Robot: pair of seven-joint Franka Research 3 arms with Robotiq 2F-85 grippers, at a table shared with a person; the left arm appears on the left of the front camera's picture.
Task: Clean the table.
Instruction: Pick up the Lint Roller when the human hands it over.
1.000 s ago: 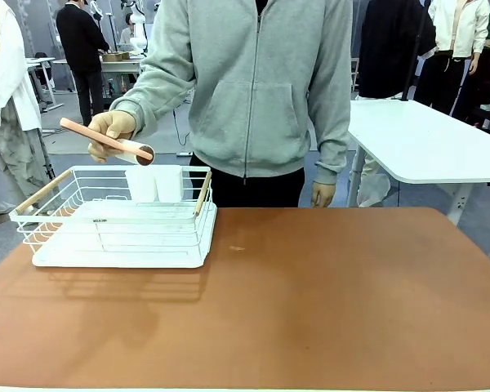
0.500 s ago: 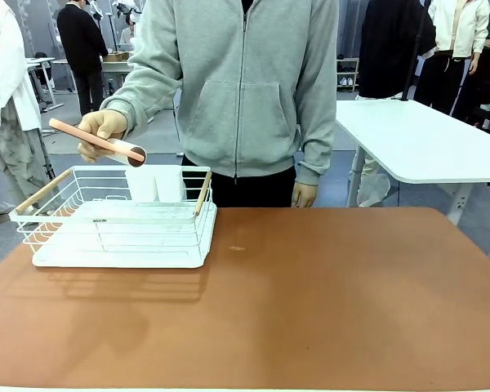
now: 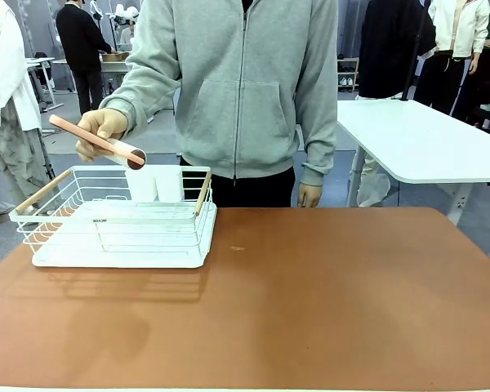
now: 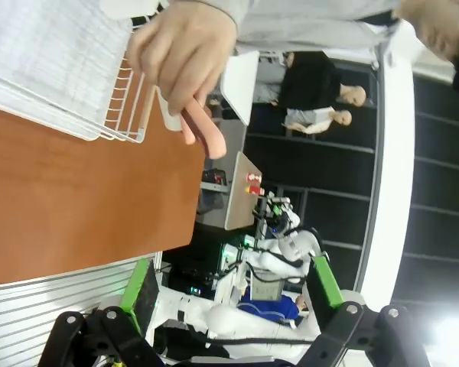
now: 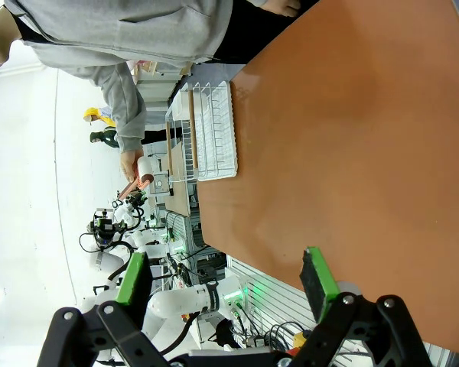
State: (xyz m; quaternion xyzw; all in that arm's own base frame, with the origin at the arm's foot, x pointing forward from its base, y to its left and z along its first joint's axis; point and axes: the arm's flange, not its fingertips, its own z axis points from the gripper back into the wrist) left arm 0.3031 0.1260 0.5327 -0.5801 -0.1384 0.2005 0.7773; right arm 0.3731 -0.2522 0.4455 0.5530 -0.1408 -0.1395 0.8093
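**A:** Well, how did the left robot hand [image 4: 231, 267] stand?

**B:** Wide open. Its black fingers with green pads [image 4: 141, 284] were spread apart with nothing between them. The right robot hand [image 5: 223, 264] was spread just the same and was also empty.

**A:** And what lay beyond them?

**B:** The large rectangular desk with the smooth reddish-brown top [image 3: 327, 302]. In the front view it ran across the whole foreground, between the robot's side and the person at the far edge. The right wrist view looked along its bare top [image 5: 352, 153].

**A:** Anything resting on it?

**B:** A white wire rack with wooden handles on a white tray [image 3: 114, 220] sat on the desk's left far part. Two white cup-like holders [image 3: 155, 184] stood at the rack's back rail. A small pale speck [image 3: 238, 248] lay on the desk just right of the rack.

**A:** And the person?

**B:** The person wore a grey zipped hoodie. One of the person's hands [image 3: 104, 126] gripped a slim pink stick-shaped tool with a white cylindrical end [image 3: 98, 139]. It was tilted, above the rack's far left corner and clear of the wires. The person's other hand [image 3: 309, 194] hung loose at the desk's far edge. A white-topped table with metal legs [image 3: 425, 143] stood behind on the right.
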